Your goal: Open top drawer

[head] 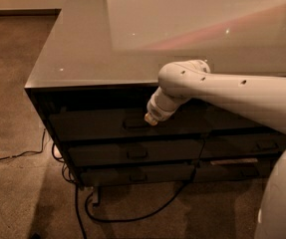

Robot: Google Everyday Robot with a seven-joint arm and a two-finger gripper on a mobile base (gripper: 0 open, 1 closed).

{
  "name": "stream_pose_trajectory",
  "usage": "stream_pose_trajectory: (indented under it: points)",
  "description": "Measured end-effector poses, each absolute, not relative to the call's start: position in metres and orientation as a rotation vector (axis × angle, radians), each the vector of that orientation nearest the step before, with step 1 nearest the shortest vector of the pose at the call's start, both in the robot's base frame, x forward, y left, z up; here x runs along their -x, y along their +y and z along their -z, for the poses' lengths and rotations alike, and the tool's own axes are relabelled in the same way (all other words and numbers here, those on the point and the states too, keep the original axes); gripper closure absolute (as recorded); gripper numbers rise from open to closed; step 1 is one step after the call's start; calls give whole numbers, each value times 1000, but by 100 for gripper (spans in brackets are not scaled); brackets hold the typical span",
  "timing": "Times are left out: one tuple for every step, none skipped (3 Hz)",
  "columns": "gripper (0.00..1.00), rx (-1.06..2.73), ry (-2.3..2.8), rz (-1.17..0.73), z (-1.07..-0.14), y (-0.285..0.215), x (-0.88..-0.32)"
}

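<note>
Sitting directly beneath the glossy top of the bench, the top drawer is the uppermost dark front in the left column, and its small loop handle shows at the centre of that front. Whether the drawer stands out at all from the frame cannot be told from this angle. The pincer is right at the handle, at its right end and level with it, apparently touching or just short of it; I cannot tell whether the pincer is open or closed, or whether it has hold of the handle. Behind it the white arm reaches in from the right, running along the front edge of the bench and bending down at a rounded joint so that the wrist slants down and left toward the drawer front. Below the top drawer lie two shallower dark drawers, the middle one and the bottom one, each with a like handle. More dark fronts fill the column to the right, partly hidden by the arm. A black cable drops past the drawer fronts and loops over the brown floor under the bench, and a thinner lead trails off to the left. A curved white part of the robot's body fills the lower right corner.
</note>
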State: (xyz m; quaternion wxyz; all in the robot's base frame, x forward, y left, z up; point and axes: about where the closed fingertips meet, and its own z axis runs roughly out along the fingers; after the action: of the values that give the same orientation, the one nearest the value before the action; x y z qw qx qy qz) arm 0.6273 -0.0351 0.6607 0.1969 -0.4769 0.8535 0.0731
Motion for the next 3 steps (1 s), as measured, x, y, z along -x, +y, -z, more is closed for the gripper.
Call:
stream_pose_trajectory:
  points:
    - [100, 1335, 2390, -205, -666, -35, -627]
    - [100, 1335, 2390, -191, -677, -40, -622]
    - [100, 1335, 2391, -192, -677, -40, -622]
